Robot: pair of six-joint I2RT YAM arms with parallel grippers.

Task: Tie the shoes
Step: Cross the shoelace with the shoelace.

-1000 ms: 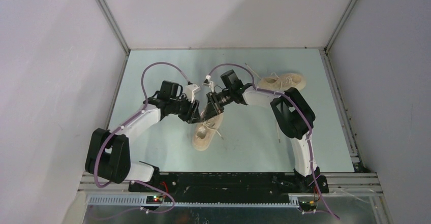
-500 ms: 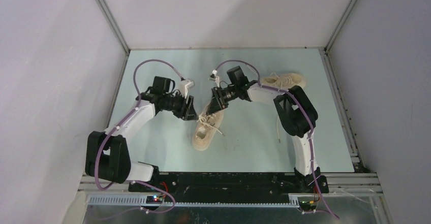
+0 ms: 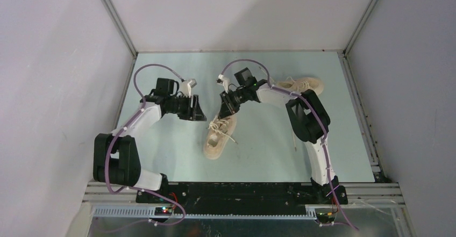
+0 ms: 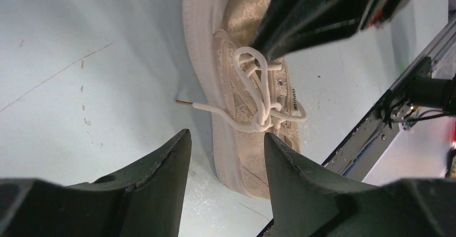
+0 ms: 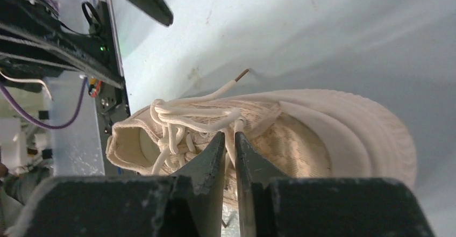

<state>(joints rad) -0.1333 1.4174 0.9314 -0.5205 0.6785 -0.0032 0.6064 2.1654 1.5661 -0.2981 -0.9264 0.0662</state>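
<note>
The near sneaker [image 3: 218, 139], a small cream-beige low-top of woven fabric, lies about the middle of the pale blue-green surface [image 3: 161, 156]. In the top view its length runs from 7 o'clock to 1 o'clock. Its 1 o'clock end meets the right pincer [image 3: 226, 109], whose arm reaches in from 3 o'clock.

In the right wrist view that pincer [image 5: 230, 136] has its two dark fingers drawn almost together. A strand of the long off-white lace [image 5: 173, 132] passes through the thin slit between them, so the pincer is clamped on the lace just above the sneaker's upper. The left wrist view shows the same grip from the other side, with the dark tip meeting the top of a lace loop [image 4: 247, 50] over the eyelets.

The left pincer [image 3: 199, 112] stands at 11 o'clock from the near sneaker, apart from it. Its fingers [image 4: 161, 183] are partly open with nothing between them, and the sneaker lies beyond the gap, toward 12 o'clock in that view. A loose lace end with a brown tip [image 4: 185, 103] lies on the surface and points toward this pincer.

The far sneaker [image 3: 304, 85], of the same cream-beige fabric, rests at 2 o'clock on the surface. It is beside the right arm's forearm and well apart from both pincers.
</note>
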